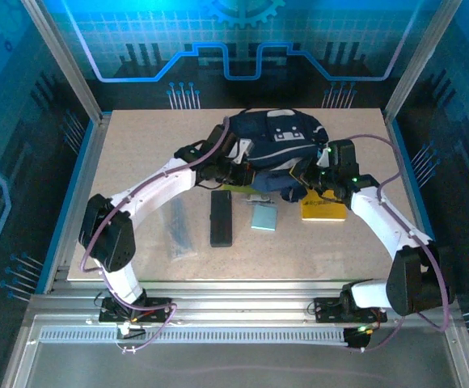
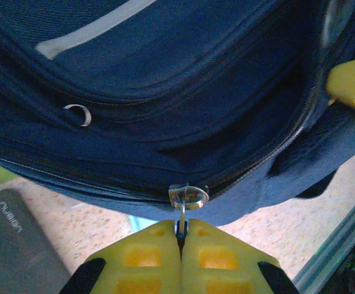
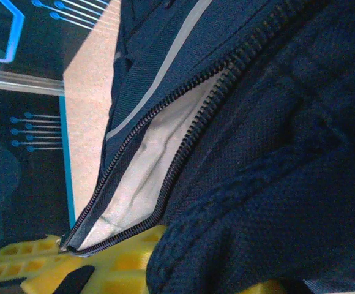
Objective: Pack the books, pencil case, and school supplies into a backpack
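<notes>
Yellow fingers point(image 2: 226, 263) of left gripper point(image 2: 180, 245) pressed together, clamped on zipper pull point(image 2: 182, 214) at lower edge of backpack point(image 2: 165, 73). Backpack lies at far middle of table point(image 1: 137, 145), both arms reaching to its near edge. Right wrist view: one zipper parted, pale lining point(image 3: 141, 177) showing. Right gripper point(image 3: 79, 263) sits under bunched navy fabric; cannot tell whether it grips.

Progress, judged: opening stage. Nothing looks packed yet; every item lies out on the table near the bag.

Count:
- One backpack.
- Two books: lime-green book point(image 1: 236, 188) mostly tucked under bag's near edge; yellow-orange book point(image 1: 323, 208) to the right, beside right arm.
- One pencil case point(image 1: 221, 218).
- One clear plastic bag with something bluish-grey in it point(image 1: 179, 230), left of the case.
- One light-blue pad point(image 1: 263, 217).
- One tiny pale item point(image 1: 256, 198) just beyond the pad, too small to identify.
</notes>
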Controlling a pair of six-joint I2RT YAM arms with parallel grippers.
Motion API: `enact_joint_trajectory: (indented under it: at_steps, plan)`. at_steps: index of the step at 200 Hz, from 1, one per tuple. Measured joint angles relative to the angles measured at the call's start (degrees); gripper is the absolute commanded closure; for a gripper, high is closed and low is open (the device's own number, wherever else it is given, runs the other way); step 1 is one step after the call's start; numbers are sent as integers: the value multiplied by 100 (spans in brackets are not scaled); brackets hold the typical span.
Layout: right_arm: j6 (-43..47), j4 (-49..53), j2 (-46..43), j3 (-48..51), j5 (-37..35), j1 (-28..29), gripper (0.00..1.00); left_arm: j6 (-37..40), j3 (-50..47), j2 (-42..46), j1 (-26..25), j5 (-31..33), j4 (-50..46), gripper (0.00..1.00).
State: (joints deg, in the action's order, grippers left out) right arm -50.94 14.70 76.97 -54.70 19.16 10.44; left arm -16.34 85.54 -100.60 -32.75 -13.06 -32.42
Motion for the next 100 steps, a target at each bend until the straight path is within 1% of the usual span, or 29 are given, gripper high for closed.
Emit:
enact_joint_trajectory:
  at_steps: [19,40,75,100]
  plan:
    - [168,87,133,0,92,-15,100,190,26,-181,188,-72,-208,100]
    - [304,140,240,0,160,-39,100,323,26,-380,389,4,-264,100]
    - [472,144,254,-2,291,-39,100,321,52,-686,844,439,-72,100]
    - [562,133,254,-9,409,-33,100,317,254,-1082,1226,761,216,100]
